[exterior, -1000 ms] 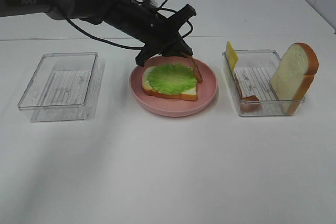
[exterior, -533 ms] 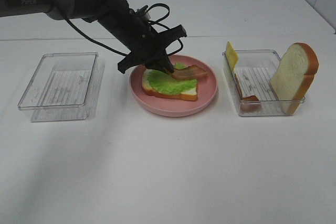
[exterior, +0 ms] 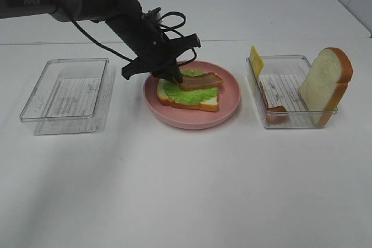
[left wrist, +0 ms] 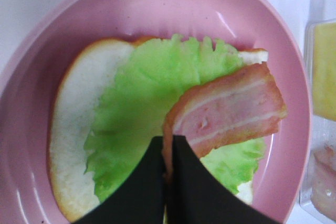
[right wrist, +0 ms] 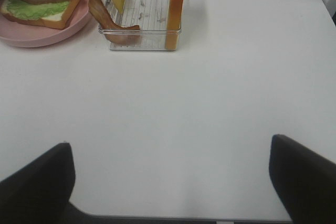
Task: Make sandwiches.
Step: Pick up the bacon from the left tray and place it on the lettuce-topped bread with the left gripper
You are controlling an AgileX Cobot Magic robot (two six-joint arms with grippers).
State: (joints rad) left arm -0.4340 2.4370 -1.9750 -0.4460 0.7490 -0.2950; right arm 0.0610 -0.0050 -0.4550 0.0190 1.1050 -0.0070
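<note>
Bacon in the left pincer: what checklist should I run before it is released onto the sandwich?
1. Left pincer shut on bacon: ok.
2. Bacon above lettuce: ok.
3. Bacon lying flat on lettuce: cannot tell.
4. Lettuce on bread, inside plate: ok.
5. Right pincer open, away from plate: ok.
6. Cheese and top slice waiting in tray: ok.

The black arm (exterior: 110,1) bears grey PIPER lettering and looped cables (exterior: 173,14).
</note>
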